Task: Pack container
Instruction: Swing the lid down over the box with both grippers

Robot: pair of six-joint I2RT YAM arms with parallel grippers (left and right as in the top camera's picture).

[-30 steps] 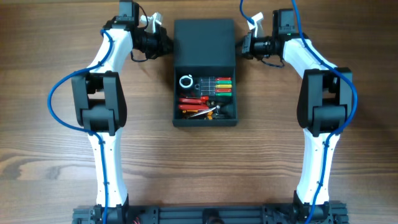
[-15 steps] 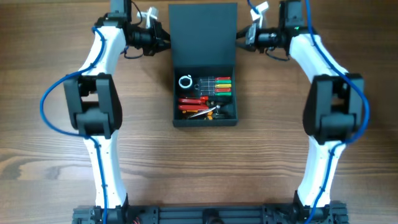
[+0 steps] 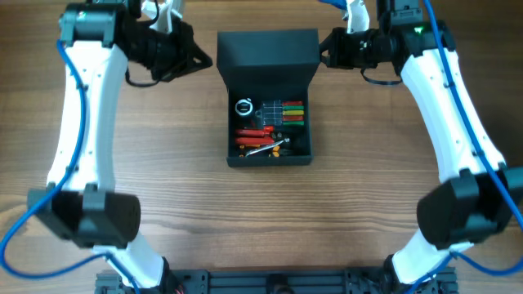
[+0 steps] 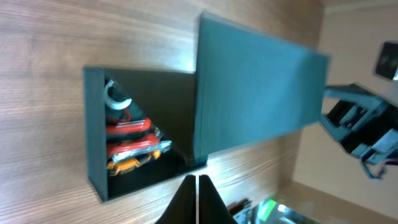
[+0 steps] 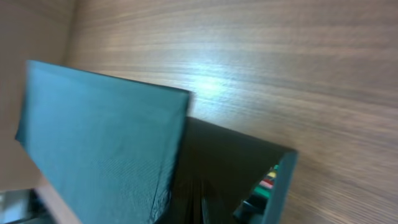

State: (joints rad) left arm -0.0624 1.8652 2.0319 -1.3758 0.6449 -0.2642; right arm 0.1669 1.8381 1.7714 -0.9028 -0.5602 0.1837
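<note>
The dark teal container stands open at the table's middle, its hinged lid raised and tilted at the far side. Inside lie a white ring, coloured bits and red-handled tools. My left gripper is shut, just off the lid's left edge. My right gripper is shut at the lid's right edge. The left wrist view shows shut fingers below the box and lid. In the right wrist view the dark fingers sit beside the lid.
The wooden table surrounds the box. Both arms reach high over the far side, left arm and right arm. The right arm also shows in the left wrist view. A dark rail runs along the near edge.
Both arms have risen and swung toward the near side. The lid has lifted from lying back to a raised, tilted stand. The tools inside have not moved.
</note>
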